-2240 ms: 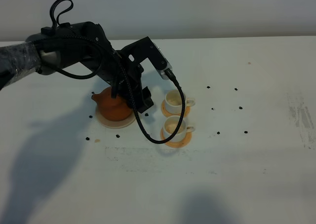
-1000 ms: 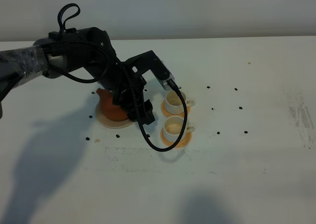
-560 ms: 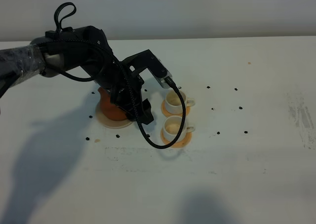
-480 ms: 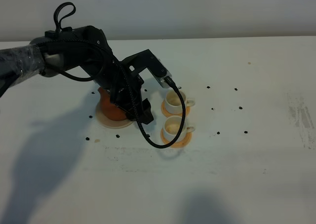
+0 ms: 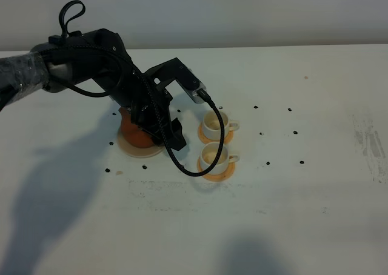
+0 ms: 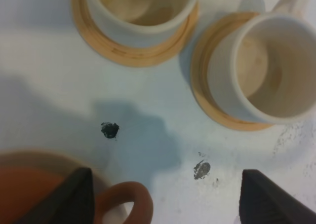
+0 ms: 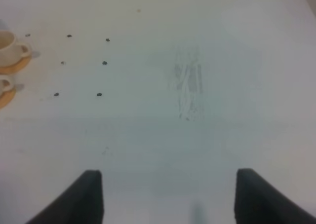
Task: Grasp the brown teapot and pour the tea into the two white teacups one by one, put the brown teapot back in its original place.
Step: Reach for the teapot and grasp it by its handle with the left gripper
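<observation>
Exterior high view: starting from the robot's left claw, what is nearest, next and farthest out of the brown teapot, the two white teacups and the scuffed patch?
1. The brown teapot, right beside the left gripper, on its left.
2. The rear teacup and the front teacup, just to its right, are too close to call.
3. The scuffed patch, far off to the right.

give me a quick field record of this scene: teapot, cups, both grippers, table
teapot: squat reddish-brown clay teapot, upright on the round cream saucer
cups: two small white cylindrical teacups, each on a round orange coaster, handles toward the right of the high view
left gripper: open, low beside the teapot, whose loop handle lies between the fingers, not clamped
right gripper: open, holding nothing, over bare table
table: white table with small dark marks
</observation>
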Robot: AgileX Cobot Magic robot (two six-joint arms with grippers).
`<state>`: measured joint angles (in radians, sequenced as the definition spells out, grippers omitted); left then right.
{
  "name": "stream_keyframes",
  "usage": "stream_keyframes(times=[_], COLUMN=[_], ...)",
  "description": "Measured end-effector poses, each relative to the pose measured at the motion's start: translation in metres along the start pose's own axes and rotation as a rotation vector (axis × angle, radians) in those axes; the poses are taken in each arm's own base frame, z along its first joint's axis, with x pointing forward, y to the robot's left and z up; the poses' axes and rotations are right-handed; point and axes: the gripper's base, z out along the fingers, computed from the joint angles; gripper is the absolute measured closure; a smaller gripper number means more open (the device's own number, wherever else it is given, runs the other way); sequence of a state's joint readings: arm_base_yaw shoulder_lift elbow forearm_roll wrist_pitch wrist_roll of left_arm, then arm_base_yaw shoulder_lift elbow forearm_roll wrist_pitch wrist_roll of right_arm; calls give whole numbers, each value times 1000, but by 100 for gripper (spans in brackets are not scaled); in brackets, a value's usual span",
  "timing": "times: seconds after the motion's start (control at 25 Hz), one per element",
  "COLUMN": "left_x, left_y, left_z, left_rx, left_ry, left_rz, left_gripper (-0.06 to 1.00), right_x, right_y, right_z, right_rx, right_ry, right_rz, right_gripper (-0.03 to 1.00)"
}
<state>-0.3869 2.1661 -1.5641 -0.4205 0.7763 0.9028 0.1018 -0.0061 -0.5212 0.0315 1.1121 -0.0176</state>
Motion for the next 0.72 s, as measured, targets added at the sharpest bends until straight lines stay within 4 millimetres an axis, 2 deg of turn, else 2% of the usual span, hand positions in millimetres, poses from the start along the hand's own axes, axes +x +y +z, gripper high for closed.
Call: stream_keyframes(times=[0.72], left_x=[6], left_y=[-5], left_z=[-1], left_rx=[61], left_ry=[68], left_rz=[14], left_gripper=[35], right_x=[0], right_y=[0], right_z=[0], right_rx=[0], right_ry=[0], right_rz=[0], right_gripper=[42])
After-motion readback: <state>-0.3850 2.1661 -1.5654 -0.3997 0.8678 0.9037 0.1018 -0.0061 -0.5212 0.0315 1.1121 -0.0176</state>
